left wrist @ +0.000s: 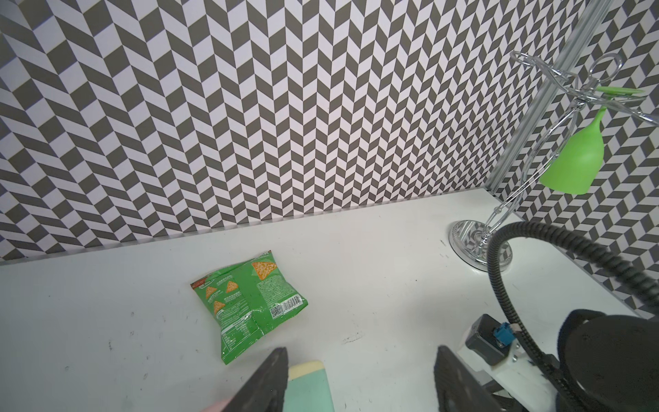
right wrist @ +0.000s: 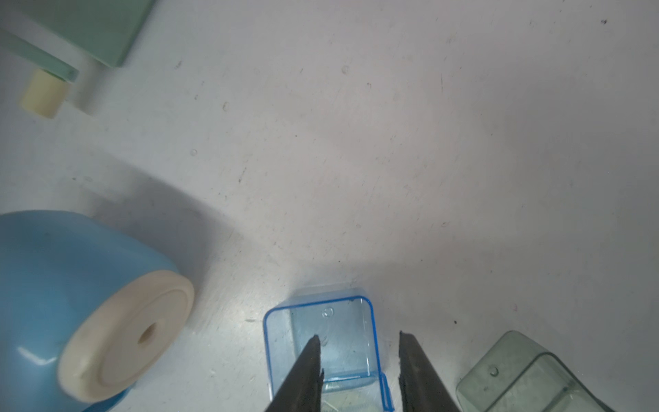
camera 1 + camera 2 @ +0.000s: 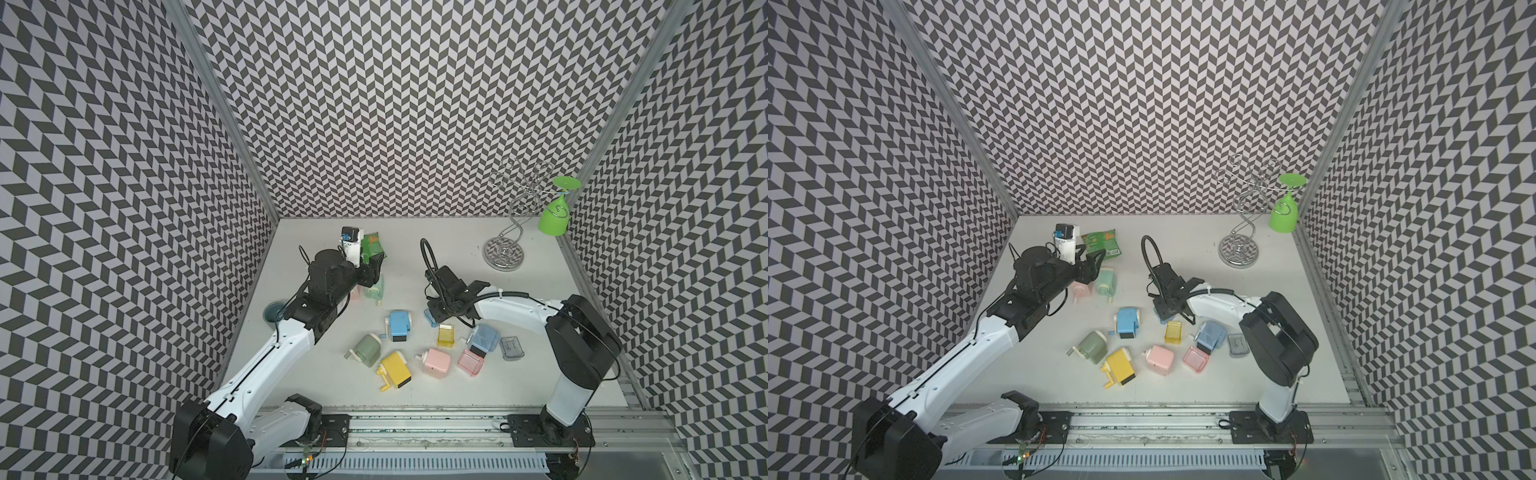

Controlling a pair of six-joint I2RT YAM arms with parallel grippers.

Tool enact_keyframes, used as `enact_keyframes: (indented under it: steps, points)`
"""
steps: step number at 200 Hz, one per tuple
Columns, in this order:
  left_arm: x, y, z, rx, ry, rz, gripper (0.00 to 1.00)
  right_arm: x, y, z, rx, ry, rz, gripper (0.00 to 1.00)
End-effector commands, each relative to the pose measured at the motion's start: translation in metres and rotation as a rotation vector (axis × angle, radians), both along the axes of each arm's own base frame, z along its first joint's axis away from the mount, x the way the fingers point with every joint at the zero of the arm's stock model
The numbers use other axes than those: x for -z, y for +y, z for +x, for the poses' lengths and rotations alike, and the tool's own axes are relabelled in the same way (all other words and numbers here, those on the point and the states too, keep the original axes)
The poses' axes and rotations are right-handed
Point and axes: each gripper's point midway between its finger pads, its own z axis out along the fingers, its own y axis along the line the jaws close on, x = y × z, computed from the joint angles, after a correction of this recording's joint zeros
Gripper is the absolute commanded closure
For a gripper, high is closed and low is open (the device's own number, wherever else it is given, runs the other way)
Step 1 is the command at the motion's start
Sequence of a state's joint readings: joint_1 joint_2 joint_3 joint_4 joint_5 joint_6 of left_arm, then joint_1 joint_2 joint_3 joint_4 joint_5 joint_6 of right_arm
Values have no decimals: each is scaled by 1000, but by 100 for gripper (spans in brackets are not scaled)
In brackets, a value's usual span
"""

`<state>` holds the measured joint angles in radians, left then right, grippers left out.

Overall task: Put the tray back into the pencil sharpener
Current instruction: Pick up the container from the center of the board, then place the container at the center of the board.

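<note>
The right fingers stand part-open, straddling one wall of the blue tray, one tip inside, gripping nothing. Tray's clear plastic, boxy, round-cornered, flat on the scuffed white surface. A smoky translucent tray sits just beside. Near them lies the blue sharpener, glossy, cream disc end. The left fingers gape wide, a mint sharpener showing between them, holding nothing.

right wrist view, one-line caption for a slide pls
Right gripper open, jaws straddling a wall of the clear blue tray, blue sharpener alongside.
</note>
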<state>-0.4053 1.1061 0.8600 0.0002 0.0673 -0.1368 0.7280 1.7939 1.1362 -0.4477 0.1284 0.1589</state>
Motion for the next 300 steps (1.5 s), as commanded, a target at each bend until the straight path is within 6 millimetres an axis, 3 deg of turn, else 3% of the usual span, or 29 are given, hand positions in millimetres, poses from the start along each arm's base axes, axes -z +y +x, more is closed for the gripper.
enact_keyframes:
  steps: [1, 73, 113, 142, 181, 230, 265, 300]
  points:
    - [-2, -3, 1, 13, -13, -18, 34, 6, 1, 6, -4, -5, -36, 65]
    - [-6, -1, 7, -4, -13, -20, 34, 15, 0, 12, -12, -5, -50, 86]
    - [-6, 3, 8, -27, -13, -20, 34, 8, -4, 22, -14, -29, -47, 96]
    - [-6, 6, 12, -45, -10, -23, 34, -3, -9, 39, -29, -59, -47, 99]
    - [-2, 5, 18, -43, 5, -19, 34, -25, -19, 82, -52, -144, -61, 100]
    - [7, -3, 16, 4, 41, -18, 31, -29, -20, 131, -66, -178, -25, 99]
    - [16, 2, 15, -21, 78, -3, 28, -20, -20, 145, -56, -172, -11, 96]
    - [19, 2, 14, -19, 92, 9, 27, -8, -21, 146, -49, -159, -9, 96]
